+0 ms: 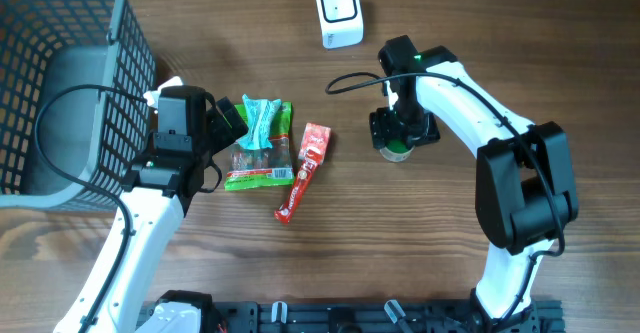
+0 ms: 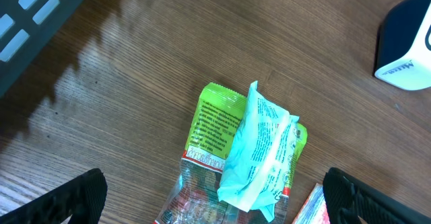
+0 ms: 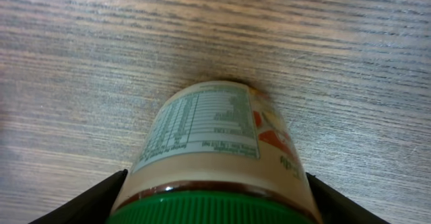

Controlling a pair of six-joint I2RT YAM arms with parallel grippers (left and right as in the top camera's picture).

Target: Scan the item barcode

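Nearest the arm bases, a red snack bar lies at a slant on the wooden table. Just to its left is a green snack bag, lying flat, with a crumpled teal packet resting across its far end. The left end effector is beside the bag's left edge with its jaws spread wide and empty. In the left wrist view the bag and the teal packet sit in the gap between the two dark tips, touching neither. Further to the right, well apart from the snacks, the right end effector points down over a small bottle with a green cap and a pale label, standing upright on the table. Its fingers flank the bottle just below the cap, one on each side. Whether they already press on it cannot be told. Beyond, at the far edge, a white scanner stands on the table, and a grey mesh basket fills the far left corner.
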